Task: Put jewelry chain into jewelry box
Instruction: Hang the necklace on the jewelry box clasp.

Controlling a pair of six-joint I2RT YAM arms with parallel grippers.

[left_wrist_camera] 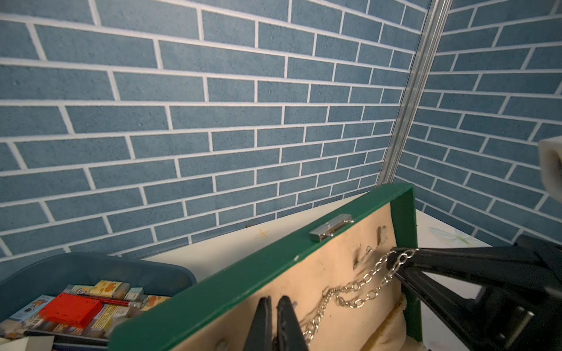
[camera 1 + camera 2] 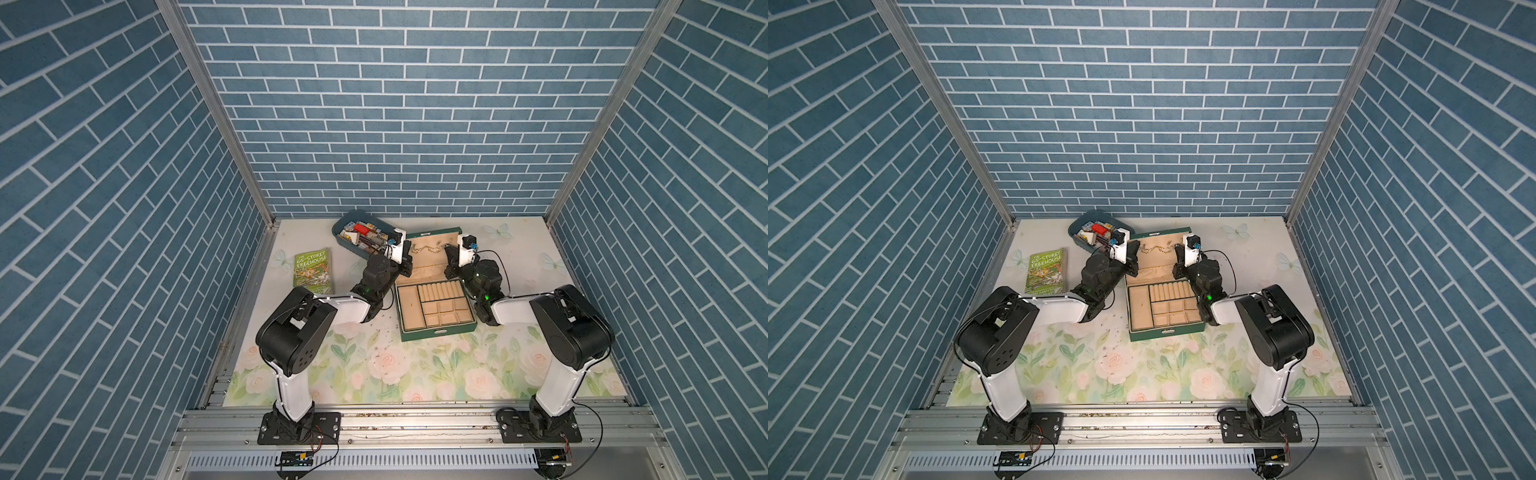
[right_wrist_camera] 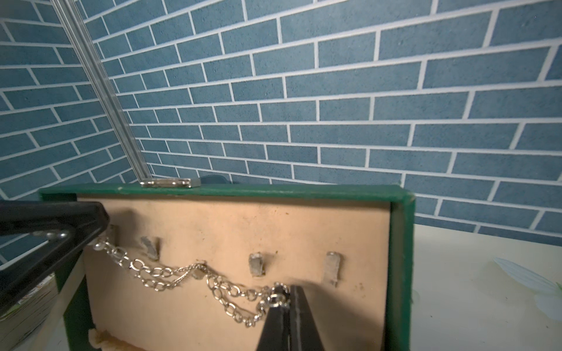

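Note:
The dark green jewelry box (image 2: 437, 329) (image 2: 1167, 332) stands open mid-table, its beige-lined lid (image 1: 273, 267) (image 3: 401, 243) upright at the back. The silver jewelry chain (image 2: 428, 248) (image 1: 362, 281) (image 3: 225, 288) drapes across the lid lining over one of the small hooks (image 3: 257, 265). My left gripper (image 2: 410, 254) (image 1: 275, 299) (image 3: 97, 232) is shut at the chain's left end. My right gripper (image 2: 449, 252) (image 3: 287, 293) (image 1: 395, 262) is shut on the chain's other end, links bunched at its tip. The divided tray below holds nothing visible.
A blue-grey tub (image 2: 345, 224) (image 1: 91, 264) of small items sits just behind the left arm. A green book (image 2: 312, 270) lies at the left. Brick-pattern walls close in the back and sides. Small dark specks dot the floral mat (image 2: 415, 374) in front of the box.

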